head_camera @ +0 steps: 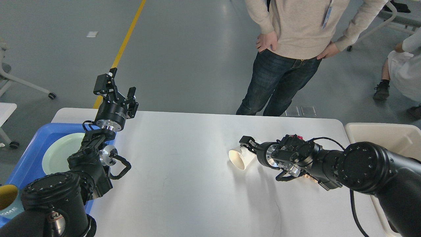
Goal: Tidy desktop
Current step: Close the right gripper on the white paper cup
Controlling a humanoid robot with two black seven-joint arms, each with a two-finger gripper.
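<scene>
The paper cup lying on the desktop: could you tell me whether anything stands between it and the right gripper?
Nothing visible does. The right gripper is right at the right-hand end of the tipped paper cup on the desktop; whether its fingers touch the cup cannot be told. The crumpled brown paper lies behind the arm, not between.

Little can be read here. A cup (8, 201) at the lower left edge, yellow inside with a pale blue wall, carries white capital letters reading "OME"; the start of the word is cut off by the edge of the view. The left arm's base joint (54, 220) bears a small round red-and-white emblem, too small to read. The left wrist housing (111, 114) has tiny pale print that is illegible. A man's badge (327, 17), hanging on his beige sweater, shows no legible print. No numbers or signs can be read anywhere else.
</scene>
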